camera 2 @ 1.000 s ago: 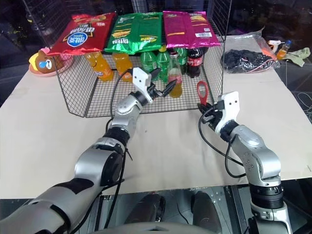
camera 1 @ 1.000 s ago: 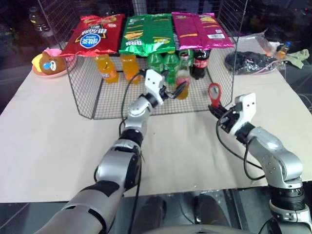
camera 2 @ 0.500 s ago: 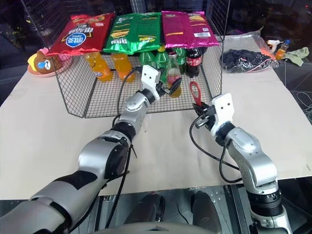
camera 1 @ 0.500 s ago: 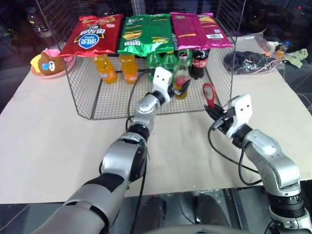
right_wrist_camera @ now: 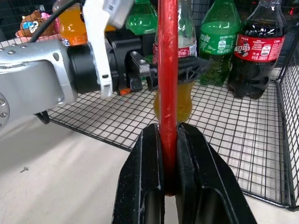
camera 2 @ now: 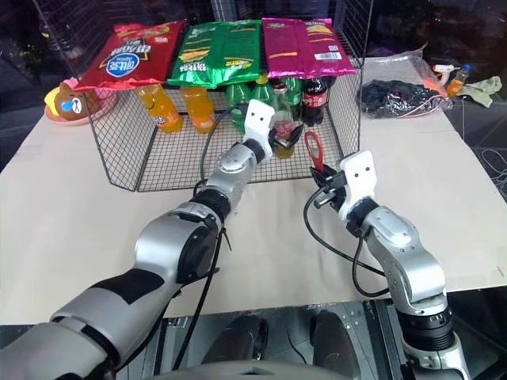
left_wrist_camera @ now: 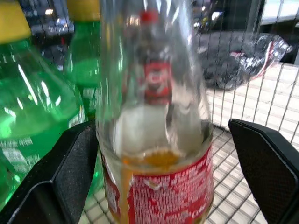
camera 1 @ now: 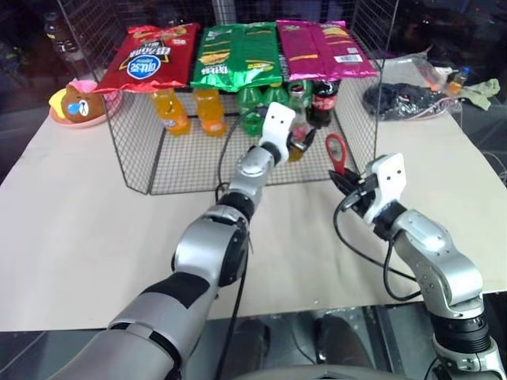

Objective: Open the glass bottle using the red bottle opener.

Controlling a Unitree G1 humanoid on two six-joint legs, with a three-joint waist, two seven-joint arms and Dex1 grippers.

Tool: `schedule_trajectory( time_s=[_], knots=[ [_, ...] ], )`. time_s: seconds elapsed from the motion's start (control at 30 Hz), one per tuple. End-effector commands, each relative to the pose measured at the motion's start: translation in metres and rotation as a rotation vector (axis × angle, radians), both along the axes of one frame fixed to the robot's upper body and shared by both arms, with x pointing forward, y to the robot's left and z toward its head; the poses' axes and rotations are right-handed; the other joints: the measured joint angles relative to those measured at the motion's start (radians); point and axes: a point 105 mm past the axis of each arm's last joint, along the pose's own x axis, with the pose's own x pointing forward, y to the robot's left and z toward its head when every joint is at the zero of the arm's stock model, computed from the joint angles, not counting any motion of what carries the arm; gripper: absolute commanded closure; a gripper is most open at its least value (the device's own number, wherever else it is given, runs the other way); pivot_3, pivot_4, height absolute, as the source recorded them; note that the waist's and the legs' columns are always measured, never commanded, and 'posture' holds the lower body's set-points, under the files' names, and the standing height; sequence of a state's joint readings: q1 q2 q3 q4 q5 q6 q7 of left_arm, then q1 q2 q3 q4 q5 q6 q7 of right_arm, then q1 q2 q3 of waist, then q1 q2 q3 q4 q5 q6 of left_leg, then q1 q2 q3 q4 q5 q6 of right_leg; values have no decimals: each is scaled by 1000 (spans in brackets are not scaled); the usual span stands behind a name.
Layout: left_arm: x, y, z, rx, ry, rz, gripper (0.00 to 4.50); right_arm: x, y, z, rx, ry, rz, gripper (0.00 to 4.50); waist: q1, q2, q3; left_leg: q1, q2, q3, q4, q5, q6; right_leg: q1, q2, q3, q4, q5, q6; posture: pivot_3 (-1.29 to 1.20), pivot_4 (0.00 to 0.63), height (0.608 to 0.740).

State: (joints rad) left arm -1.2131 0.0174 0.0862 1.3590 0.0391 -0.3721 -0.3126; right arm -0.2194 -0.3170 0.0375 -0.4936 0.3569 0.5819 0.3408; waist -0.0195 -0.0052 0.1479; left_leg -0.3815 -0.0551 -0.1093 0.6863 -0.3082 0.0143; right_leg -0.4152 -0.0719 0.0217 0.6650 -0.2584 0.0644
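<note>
The glass bottle [left_wrist_camera: 156,140], clear with amber drink low inside and a red label band, stands upright inside the wire basket [camera 1: 182,162]. My left gripper [camera 1: 296,142] is open and reaches into the basket, one finger on each side of the bottle; one finger [left_wrist_camera: 70,177] lies close against the glass and the other finger [left_wrist_camera: 266,172] stands well apart. My right gripper [right_wrist_camera: 169,140] is shut on the handle of the red bottle opener [camera 1: 335,152] and holds it upright, loop up, just in front of the basket's open side and right of the bottle.
In the basket stand orange soda bottles [camera 1: 173,111], green bottles [camera 1: 252,101] and a dark cola bottle [camera 1: 325,101]. Snack bags [camera 1: 238,55] lie on its top. A plush toy on a pink plate [camera 1: 78,104] sits far left, a dark bag [camera 1: 404,100] back right.
My left gripper has pushed forward and to the right, and its open fingers now straddle the bottle. My right gripper has carried the opener slightly left, toward the bottle.
</note>
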Motion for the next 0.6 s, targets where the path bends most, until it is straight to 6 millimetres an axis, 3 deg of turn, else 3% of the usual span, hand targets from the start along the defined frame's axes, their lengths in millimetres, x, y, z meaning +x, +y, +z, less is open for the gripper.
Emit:
schedule_trajectory(
  time_s=[0.03, 0.17, 0.27, 0.37, 0.6],
  knots=[
    [4, -7, 21, -4, -33, 29, 27, -5, 1, 15, 10, -70, 0, 4500, 1, 0, 0, 0, 0, 0, 0, 0, 0, 0, 0, 0, 0, 0, 0, 0, 150, 740],
    [4, -15, 23, -47, 3, 22, 27, -5, -2, 14, 3, -70, -17, 4500, 2, 0, 0, 0, 0, 0, 0, 0, 0, 0, 0, 0, 0, 0, 0, 0, 150, 740],
    [3, -18, 22, -52, 15, 28, 708, -6, -2, 14, 4, -73, -23, 4500, 2, 0, 0, 0, 0, 0, 0, 0, 0, 0, 0, 0, 0, 0, 0, 0, 150, 740],
    [5, -14, 20, -46, 20, 60, 1858, -7, -3, 15, 5, -74, -32, 4500, 2, 0, 0, 0, 0, 0, 0, 0, 0, 0, 0, 0, 0, 0, 0, 0, 150, 740],
    [5, -13, 19, -56, 17, 54, 1882, -7, -4, 13, -6, -76, -36, 4500, 2, 0, 0, 1, 0, 0, 0, 0, 0, 0, 0, 0, 1, 0, 0, 0, 150, 740]
  ],
)
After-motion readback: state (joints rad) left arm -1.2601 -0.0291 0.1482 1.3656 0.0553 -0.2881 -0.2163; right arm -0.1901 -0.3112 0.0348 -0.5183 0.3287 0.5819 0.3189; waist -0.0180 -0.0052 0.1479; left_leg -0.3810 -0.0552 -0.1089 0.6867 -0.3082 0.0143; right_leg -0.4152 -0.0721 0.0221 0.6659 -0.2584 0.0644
